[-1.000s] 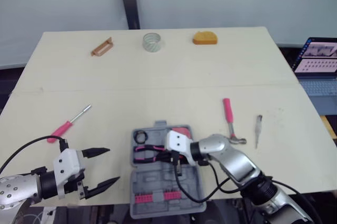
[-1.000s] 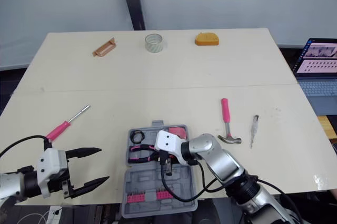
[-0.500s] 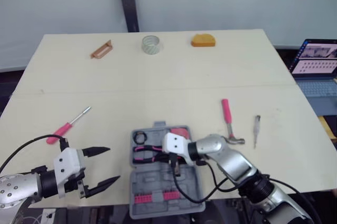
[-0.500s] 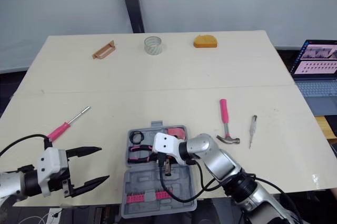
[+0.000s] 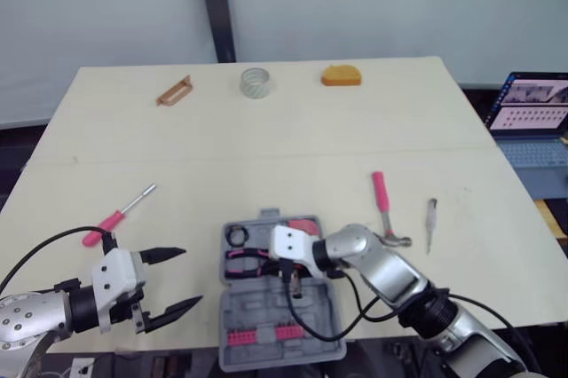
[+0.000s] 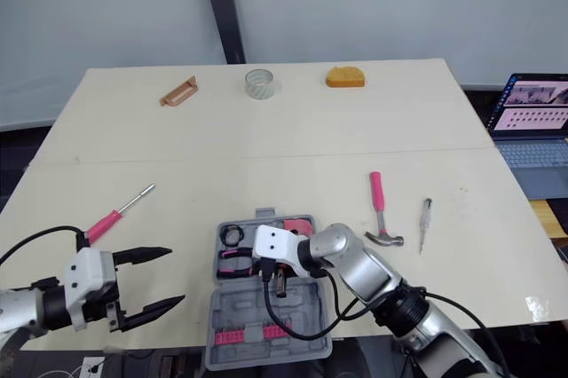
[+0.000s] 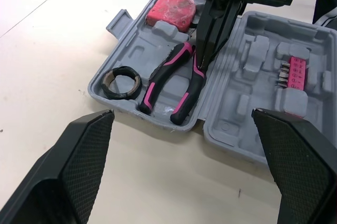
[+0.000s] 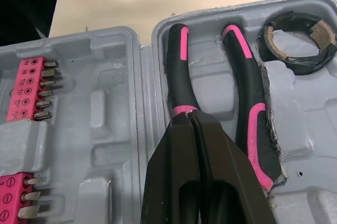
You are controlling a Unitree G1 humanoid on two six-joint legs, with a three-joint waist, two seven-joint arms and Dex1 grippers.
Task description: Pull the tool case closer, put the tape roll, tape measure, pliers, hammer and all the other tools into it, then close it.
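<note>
The grey tool case (image 5: 266,320) lies open at the table's front centre. It holds a black tape roll (image 7: 122,82), pink-and-black pliers (image 7: 174,84), a pink tape measure (image 7: 172,9) and pink bit holders (image 7: 293,74). My right gripper (image 5: 295,285) is over the case, shut, its tips (image 8: 189,118) pressed on one pliers handle (image 8: 181,84). My left gripper (image 5: 188,277) hovers open, left of the case, holding nothing. On the table right of the case lie a pink-handled hammer (image 5: 386,209) and a small screwdriver (image 5: 431,221). A pink screwdriver (image 5: 120,216) lies at the left.
Along the far edge lie a brown wooden piece (image 5: 174,91), a clear cup and an orange object (image 5: 341,75). A laptop (image 5: 532,107) stands off the table's right side. The case sits near the front edge.
The head view has shifted a little. My right gripper has stayed over the case, still on the pliers. The left gripper has stayed where it was, open.
</note>
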